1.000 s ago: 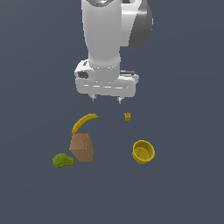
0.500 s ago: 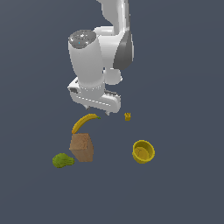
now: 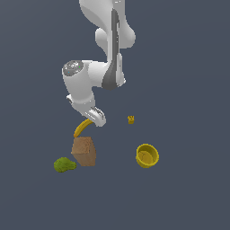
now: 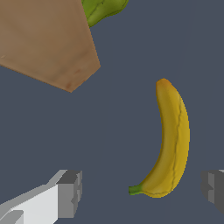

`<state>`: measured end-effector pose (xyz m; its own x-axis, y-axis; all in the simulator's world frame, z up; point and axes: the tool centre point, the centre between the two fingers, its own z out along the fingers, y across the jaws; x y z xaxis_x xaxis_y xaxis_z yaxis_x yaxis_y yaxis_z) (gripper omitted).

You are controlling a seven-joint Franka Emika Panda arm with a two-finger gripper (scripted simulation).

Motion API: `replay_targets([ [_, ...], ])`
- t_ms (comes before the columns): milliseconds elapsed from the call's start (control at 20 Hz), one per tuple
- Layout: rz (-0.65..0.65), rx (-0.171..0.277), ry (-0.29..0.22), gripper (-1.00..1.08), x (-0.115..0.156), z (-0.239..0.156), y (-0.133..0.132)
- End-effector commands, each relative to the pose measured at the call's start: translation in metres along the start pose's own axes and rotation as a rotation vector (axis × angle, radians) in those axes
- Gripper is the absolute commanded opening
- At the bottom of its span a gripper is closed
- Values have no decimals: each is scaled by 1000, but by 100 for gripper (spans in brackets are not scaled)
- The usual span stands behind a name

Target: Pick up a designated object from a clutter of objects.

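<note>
We see our fingers (image 4: 142, 192) spread wide apart in the wrist view, holding nothing, one grey pad at each side of the frame. The banana (image 4: 169, 142) lies on the dark tabletop (image 4: 118, 127) in the gap between them, closer to one finger than the other, its greenish stem tip nearest the fingers and its curved body running away from them. Beyond the fingertips sits the brown box (image 4: 46, 41), apart from the banana, with the lumpy green item (image 4: 103, 8) just behind it. In the exterior view our hand hangs low over the banana (image 3: 81, 129), covering its upper end; the yellow bowl (image 3: 147, 156) and the tiny yellow block (image 3: 131, 119) sit well apart from the fingers.
</note>
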<state>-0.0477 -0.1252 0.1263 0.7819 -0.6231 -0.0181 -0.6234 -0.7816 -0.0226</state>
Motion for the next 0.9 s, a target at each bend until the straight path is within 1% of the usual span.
replay_targets([
  [0,70,-3,6,100,0,17,17],
  [200,153,-10,12,100,-1,37,38],
  [400,208,-16,17,100,-3,49,53],
  [600,236,-20,20,100,-4,55,60],
  [850,235,-20,19,100,-4,56,60],
])
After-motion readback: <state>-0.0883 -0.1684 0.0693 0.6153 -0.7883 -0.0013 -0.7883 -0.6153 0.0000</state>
